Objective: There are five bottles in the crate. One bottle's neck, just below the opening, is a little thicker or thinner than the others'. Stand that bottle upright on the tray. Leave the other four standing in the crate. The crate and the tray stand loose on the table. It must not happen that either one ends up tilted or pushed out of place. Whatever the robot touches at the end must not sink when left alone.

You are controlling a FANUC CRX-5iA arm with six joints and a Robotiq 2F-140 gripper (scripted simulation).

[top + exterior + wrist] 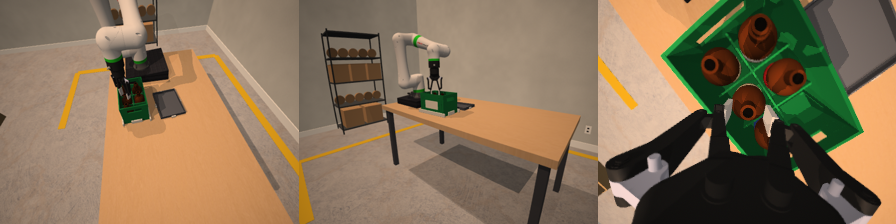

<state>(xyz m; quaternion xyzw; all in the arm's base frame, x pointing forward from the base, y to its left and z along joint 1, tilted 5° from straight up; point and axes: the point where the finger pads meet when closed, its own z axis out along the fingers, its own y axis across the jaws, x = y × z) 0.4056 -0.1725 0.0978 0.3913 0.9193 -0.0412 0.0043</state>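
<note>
claw (125,95) (434,93) (748,109) open near crate rim (133,106) (428,94) (690,84)

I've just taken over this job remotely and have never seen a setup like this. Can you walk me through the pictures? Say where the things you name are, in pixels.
The machine is one jointed white arm; its hand is a black two-finger gripper (125,94) (434,92) (748,109). The top picture looks down from above, the exterior one from beside the table (179,163) (504,122), and the wrist one from the arm's end, past the fingers.

On the table stand a green crate (135,115) (450,105) (833,117) and a flat dark tray (170,103) (465,105) (868,40). Five brown bottles stand in the crate, one largely hidden behind a finger in the wrist picture. None is on the tray.

The gripper is partly open, its fingers around one bottle's neck (748,111). I can't see a grip, so nothing appears to be held.
</note>
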